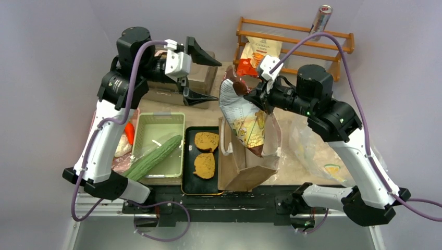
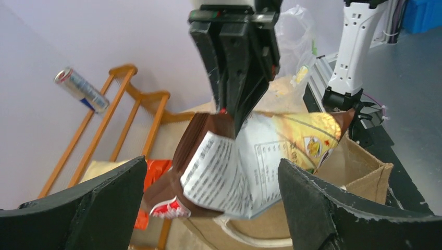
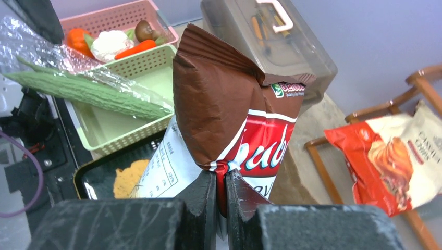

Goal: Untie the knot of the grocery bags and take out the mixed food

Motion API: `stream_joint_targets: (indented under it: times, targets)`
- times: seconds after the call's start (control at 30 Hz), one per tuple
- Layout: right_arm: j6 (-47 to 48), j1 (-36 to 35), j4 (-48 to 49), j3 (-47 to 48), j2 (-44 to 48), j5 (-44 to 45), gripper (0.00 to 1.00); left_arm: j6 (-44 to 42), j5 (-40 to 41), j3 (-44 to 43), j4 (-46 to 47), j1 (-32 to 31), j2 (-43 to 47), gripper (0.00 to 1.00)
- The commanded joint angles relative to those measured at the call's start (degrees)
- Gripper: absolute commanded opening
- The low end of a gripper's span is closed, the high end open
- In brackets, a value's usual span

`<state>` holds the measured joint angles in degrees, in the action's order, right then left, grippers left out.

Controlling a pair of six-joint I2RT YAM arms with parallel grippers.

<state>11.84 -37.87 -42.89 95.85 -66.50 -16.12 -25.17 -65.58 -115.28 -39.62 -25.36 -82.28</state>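
Tan matting covered the bench (image 1: 159, 108) in the overhead view, closed in by pale lilac walls (image 1: 47, 62). The right hand (image 1: 262, 99) was closed on a brown snack bag (image 1: 241, 117), holding it above the open mouth of the brown paper bag (image 1: 250, 169), which stood upright near the bench's front edge. The left hand (image 1: 218, 80) was spread wide and empty, just left of the snack bag and in front of a grey-brown case (image 1: 200, 78). Beside the paper bag, a black tray (image 1: 200, 185) carried two toast slices (image 1: 207, 141). Next to it, a cucumber (image 1: 154, 156) lay across a green basket (image 1: 156, 117). A clear plastic bag (image 1: 312, 148) lay crumpled under the right arm. At the back, a wooden rack (image 1: 297, 39) held an orange-white snack packet (image 1: 259, 52) and a silver can (image 1: 320, 18).

From the left wrist, that hand's two fingers stood far apart on either side of the snack bag, touching nothing. The right hand pinched the bag's brown edge from above. A dark floor (image 2: 412, 78) showed beyond the bench.

From the right wrist, the fingers pressed together on the bag's red and brown seam. A pink basket (image 3: 117, 15) held a tomato (image 3: 78, 39), cauliflower (image 3: 108, 44), mushroom (image 3: 143, 30) and carrot (image 3: 138, 48).
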Motion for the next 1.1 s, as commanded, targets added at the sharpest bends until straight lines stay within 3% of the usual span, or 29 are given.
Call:
stream_joint_targets:
  times: [0.0, 0.23, 0.43, 0.6, 0.67, 0.7, 0.8, 0.83, 1.0, 1.07]
  targets:
    - [8.3, -0.1, 2.4, 6.1, -2.0, -5.9, 0.00, -8.4, 3.2, -3.9, -3.8, -4.7, -2.5, 0.92]
    - [12.1, -0.5, 0.5, 9.7, -4.3, -10.2, 0.00, -14.5, 11.8, -2.7, -4.4, -9.0, -3.2, 0.81]
    - [13.4, -0.8, 1.1, 8.5, -3.8, -11.3, 0.00, -16.0, 13.7, -1.7, -5.9, -9.0, -2.9, 0.55]
    - [12.8, -0.9, 6.0, 4.5, -1.7, -9.3, 0.00, -16.1, 14.5, -0.6, -6.9, -8.8, -1.7, 0.00]
    - [10.6, -0.9, 11.6, 1.1, 0.3, -6.3, 0.00, -13.1, 14.1, 0.6, -4.5, -8.1, -1.0, 0.00]
    - [9.1, -0.9, 14.7, -0.5, 1.3, -4.2, 0.14, -9.5, 13.4, 1.7, -1.4, -7.3, -0.4, 0.00]
    - [4.0, -0.9, 24.0, -4.5, 4.1, 3.2, 0.94, 10.2, 11.0, 5.9, 15.0, -1.5, 0.8, 0.00]
    - [2.8, -0.9, 26.7, -5.1, 4.7, 4.9, 0.98, 17.8, 10.0, 6.4, 20.5, 1.1, 0.6, 0.00]
    - [0.9, -0.8, 34.5, -7.3, 7.5, 6.4, 0.99, 64.7, 7.5, 8.2, 58.0, 12.1, -3.4, 0.00]
    - [2.4, -0.9, 39.1, -11.6, 10.1, 5.8, 0.99, 68.7, 8.4, 5.3, 57.7, 13.1, -4.6, 0.00]
